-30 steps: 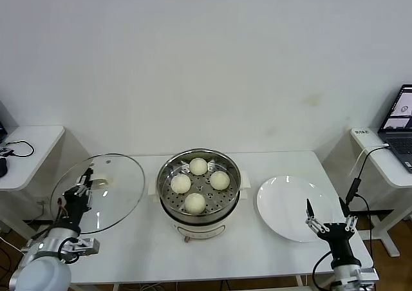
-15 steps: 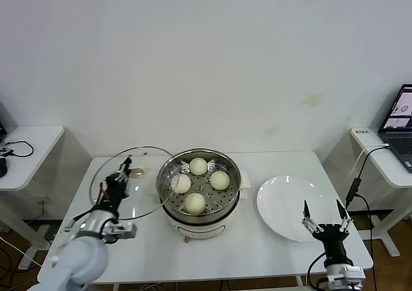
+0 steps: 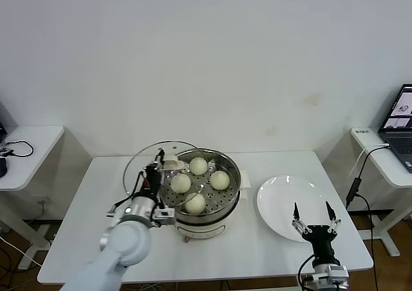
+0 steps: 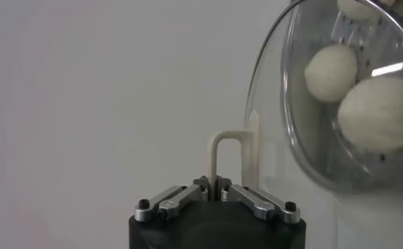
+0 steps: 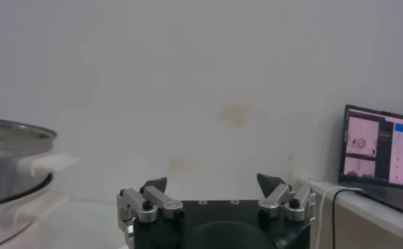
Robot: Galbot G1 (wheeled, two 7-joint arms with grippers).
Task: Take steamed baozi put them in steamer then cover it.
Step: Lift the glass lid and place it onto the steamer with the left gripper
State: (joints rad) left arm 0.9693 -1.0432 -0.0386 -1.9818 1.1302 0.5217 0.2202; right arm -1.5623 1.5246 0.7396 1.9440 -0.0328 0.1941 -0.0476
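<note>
The steamer [image 3: 201,211] stands mid-table with four cream-white baozi [image 3: 195,202] on its perforated floor. My left gripper [image 3: 158,168] is shut on the cream handle [image 4: 217,153] of the clear glass lid [image 3: 143,161]. It holds the lid tilted on edge at the steamer's left rim, overlapping it slightly. In the left wrist view my left gripper [image 4: 215,183] pinches the handle, and baozi [image 4: 381,112] show through the lid [image 4: 289,128]. My right gripper [image 3: 314,217] is open and empty over the front edge of the white plate [image 3: 283,197]. It is also open in the right wrist view [image 5: 212,184].
The white table [image 3: 90,239] carries only the steamer and the plate. A side table with a cable [image 3: 19,149] stands at the left. A laptop [image 3: 400,125] on another side table and a hanging cable [image 3: 355,181] are at the right. The steamer's rim [image 5: 15,135] shows in the right wrist view.
My left arm has carried the glass lid from the table's left side rightward to the steamer's left rim. My right gripper has drifted slightly left and stays open.
</note>
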